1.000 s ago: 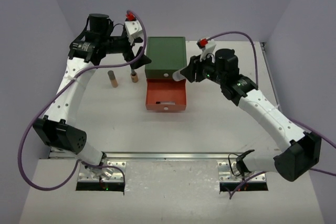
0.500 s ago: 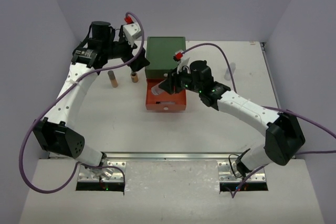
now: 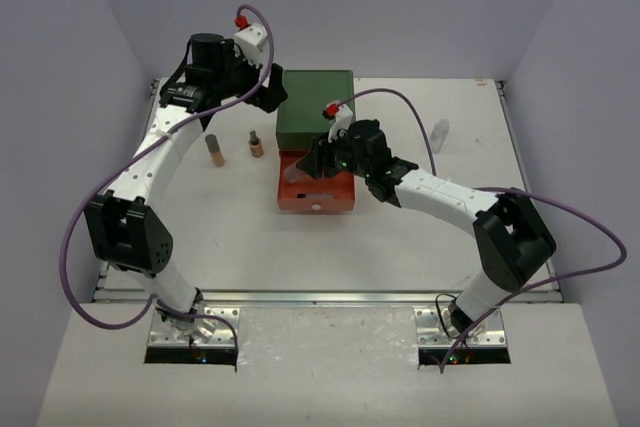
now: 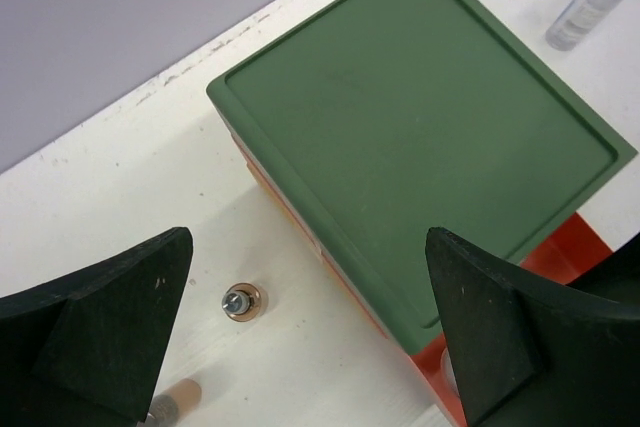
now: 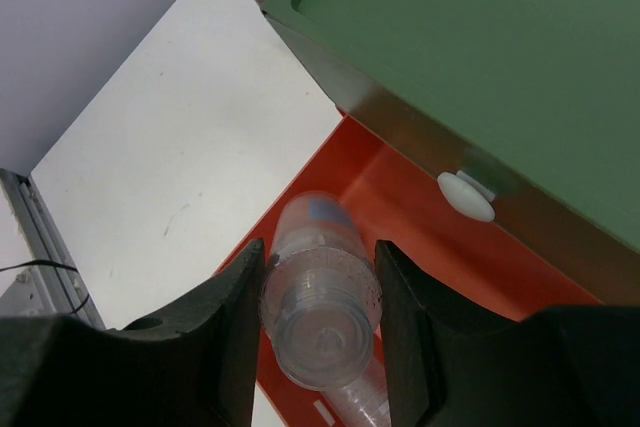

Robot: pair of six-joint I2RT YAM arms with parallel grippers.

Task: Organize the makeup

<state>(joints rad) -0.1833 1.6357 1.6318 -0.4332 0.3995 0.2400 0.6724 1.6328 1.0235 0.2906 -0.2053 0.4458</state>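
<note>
My right gripper (image 5: 320,282) is shut on a small clear bottle (image 5: 318,292) and holds it tilted over the open orange drawer (image 5: 420,237); in the top view it (image 3: 300,169) is at the drawer's left part. Another clear bottle (image 5: 375,412) lies in the drawer below it. My left gripper (image 4: 308,247) is open and empty, high over the back left corner of the green box top (image 4: 420,137). Two peach tubes (image 3: 214,151) (image 3: 256,144) stand left of the box. One more clear bottle (image 3: 438,133) stands on the table to the right.
The three-drawer box (image 3: 316,107) stands at the back centre, its orange drawer (image 3: 315,192) pulled out toward me, with a white knob (image 5: 465,195) on the drawer above. The table's front edge rail (image 5: 40,247) shows in the right wrist view.
My right gripper has swung left from beside the box to over the open orange drawer, carrying the bottle. My left gripper has drawn back from the tubes toward the box's back left corner.
</note>
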